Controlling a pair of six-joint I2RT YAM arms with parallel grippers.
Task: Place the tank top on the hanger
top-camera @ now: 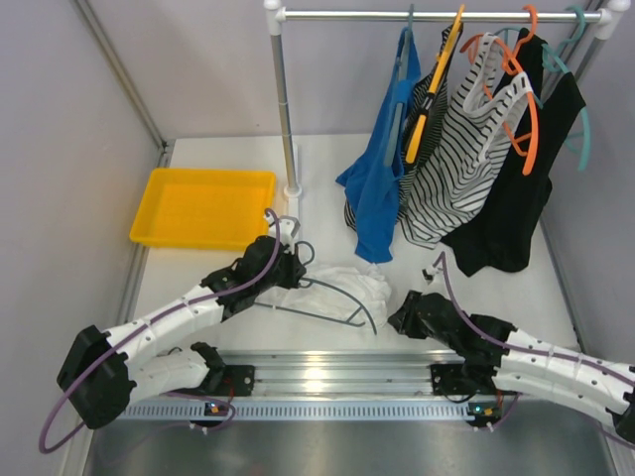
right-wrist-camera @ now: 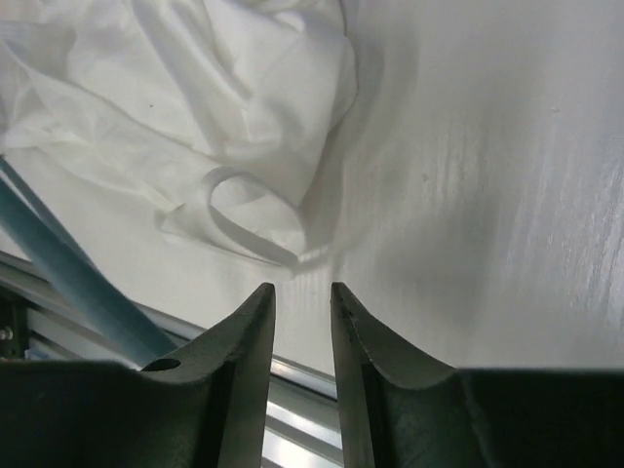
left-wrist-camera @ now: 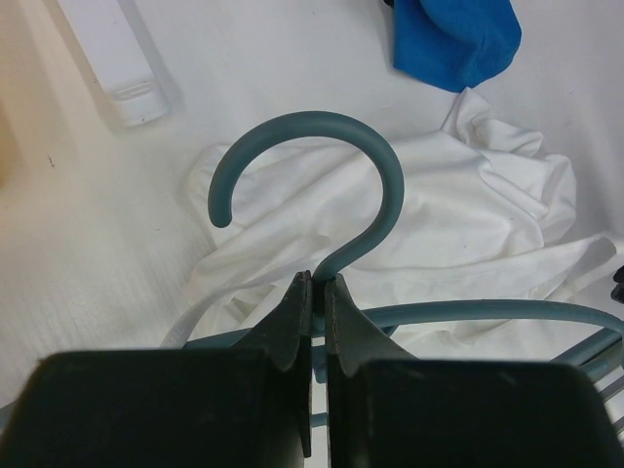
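Table (top-camera: pixel 556 293), yellow tray (top-camera: pixel 203 177), L tool (left-wrist-camera: pixel 317 285) clamps hanger (left-wrist-camera: pixel 392 185)

Overhead, wrists: probably same tank top (top-camera: pixel 342 283).

**White table enclosed by grey walls, with a clothes rail at the back**

In the top view the middle is filled by a white tabletop (top-camera: pixel 556 288), bounded by pale grey walls (top-camera: pixel 60 119) at left and back, with a slanted metal strut (top-camera: pixel 119 69) seen upper left. A chrome clothes rail (top-camera: pixel 377 15) is set across the top edge. A yellow tray (top-camera: pixel 203 176) is placed at left. Light is reflected off an aluminium bar (top-camera: pixel 327 372) fixed along the bottom.
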